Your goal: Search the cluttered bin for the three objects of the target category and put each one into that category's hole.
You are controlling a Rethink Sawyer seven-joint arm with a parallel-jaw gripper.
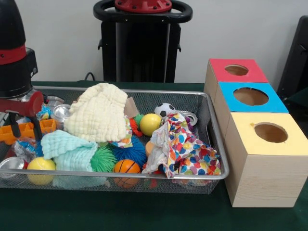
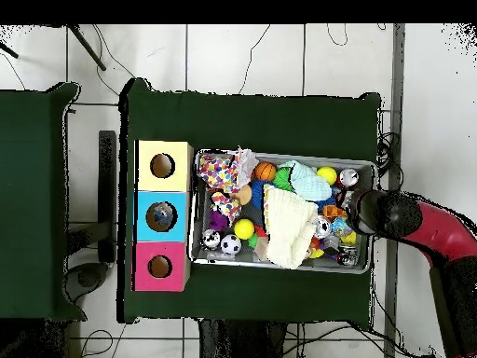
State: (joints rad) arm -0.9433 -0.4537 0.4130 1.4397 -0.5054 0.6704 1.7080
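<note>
From above I see my arm [image 2: 424,228] reaching over one end of the wire basket [image 2: 365,166]; the claw itself is hidden beneath it. Near the middle of the basket lies a cream cloth [image 2: 290,224]. Well apart, past the basket's other end, three boxes [image 2: 163,215] line the green surface [image 2: 252,117].

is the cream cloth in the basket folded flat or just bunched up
Bunched up. The cream cloth sits in a rumpled heap on the toys in the wire basket, with uneven edges and no neat folds.
</note>
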